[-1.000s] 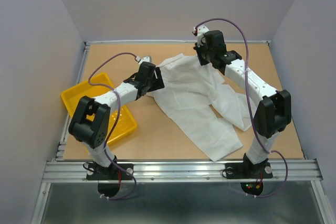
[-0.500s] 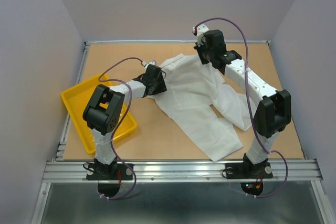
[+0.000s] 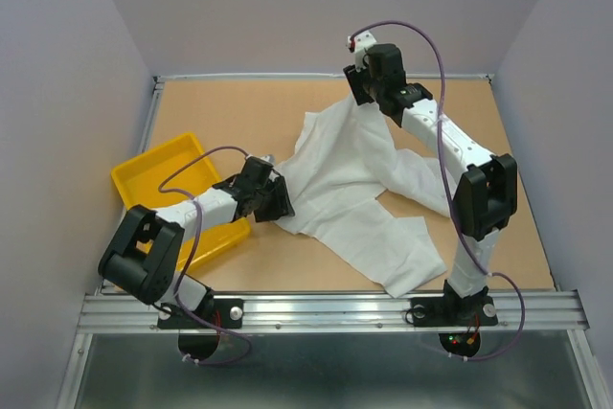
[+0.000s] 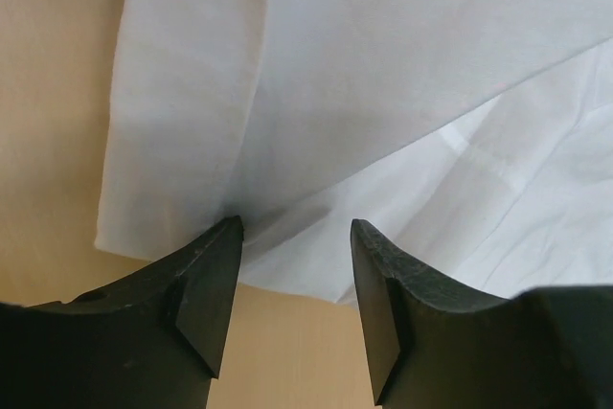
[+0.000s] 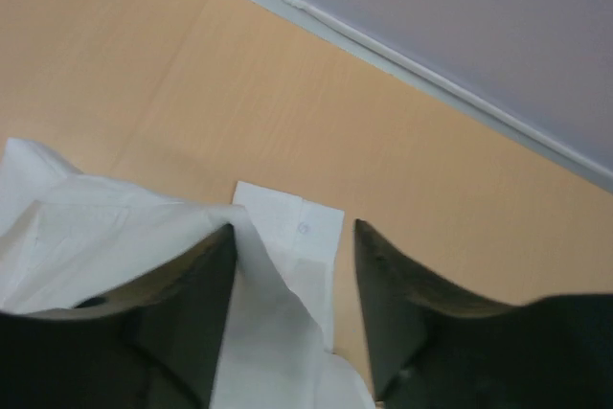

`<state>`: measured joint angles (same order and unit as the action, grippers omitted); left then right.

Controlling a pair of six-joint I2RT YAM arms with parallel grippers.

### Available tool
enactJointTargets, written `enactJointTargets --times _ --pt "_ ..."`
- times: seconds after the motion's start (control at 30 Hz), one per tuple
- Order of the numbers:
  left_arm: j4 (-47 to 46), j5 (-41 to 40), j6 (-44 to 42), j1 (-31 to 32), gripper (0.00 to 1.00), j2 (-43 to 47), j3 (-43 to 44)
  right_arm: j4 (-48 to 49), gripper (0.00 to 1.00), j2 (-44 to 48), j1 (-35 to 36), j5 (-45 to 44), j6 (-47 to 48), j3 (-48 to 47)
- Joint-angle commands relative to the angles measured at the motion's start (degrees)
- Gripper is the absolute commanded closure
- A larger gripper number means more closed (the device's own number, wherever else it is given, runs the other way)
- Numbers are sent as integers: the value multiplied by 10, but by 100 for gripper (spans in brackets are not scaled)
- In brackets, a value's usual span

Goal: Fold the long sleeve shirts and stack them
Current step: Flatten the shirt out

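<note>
One white long sleeve shirt (image 3: 354,179) lies rumpled and spread across the middle of the table. My left gripper (image 3: 280,206) is low at the shirt's near-left edge. In the left wrist view its jaws (image 4: 295,232) stand open, bare table shows between them, and the shirt's folded edge (image 4: 383,64) begins at the tips. My right gripper (image 3: 356,98) is at the shirt's far end. In the right wrist view it (image 5: 292,237) is open over a buttoned cuff (image 5: 299,227) that lies flat on the table between the fingers.
A yellow tray (image 3: 153,170) sits at the left, partly under my left arm. The table's back rail (image 5: 412,64) and the wall run just beyond the right gripper. Bare wood shows at the far left and near right.
The right gripper has opened and let go of the shirt's far end. The left arm has swung toward the near left, and the shirt's left edge has come along with it.
</note>
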<state>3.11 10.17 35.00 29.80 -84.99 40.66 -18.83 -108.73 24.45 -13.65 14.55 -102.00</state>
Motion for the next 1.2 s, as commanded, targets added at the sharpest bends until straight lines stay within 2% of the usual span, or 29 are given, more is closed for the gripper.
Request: enactJointTargets --times 0.0,0.07,0.27,0.43,0.47,0.6,0.7,0.77,0.93,1.07,1.17 --pt "92 13 -10 2 36 55 -37 44 35 21 -1 51 -29 12" --pt "110 10 -16 2 32 82 -35 41 20 45 -1 36 -50 35" --pt "152 -39 -31 2 17 134 25 9 17 134 -7 -31 -108 136" --pt "149 -82 -42 2 11 134 89 -35 18 193 -40 -32 -195 218" --pt "136 -88 -42 2 11 126 103 -42 19 205 -63 -24 -209 231" --pt "102 -90 -44 2 11 86 136 -45 22 260 -137 104 -291 313" --pt "72 -97 -46 2 11 44 164 -44 24 273 -167 149 -345 355" --pt "59 -120 -48 2 11 19 190 -44 25 280 -177 146 -365 394" --pt "43 -117 -46 2 11 -77 230 -36 25 269 -193 123 -400 449" --pt "27 -116 -39 2 12 -130 224 5 25 251 -207 150 -429 494" --pt "18 -111 -33 2 12 -138 198 27 26 242 -208 161 -435 506"
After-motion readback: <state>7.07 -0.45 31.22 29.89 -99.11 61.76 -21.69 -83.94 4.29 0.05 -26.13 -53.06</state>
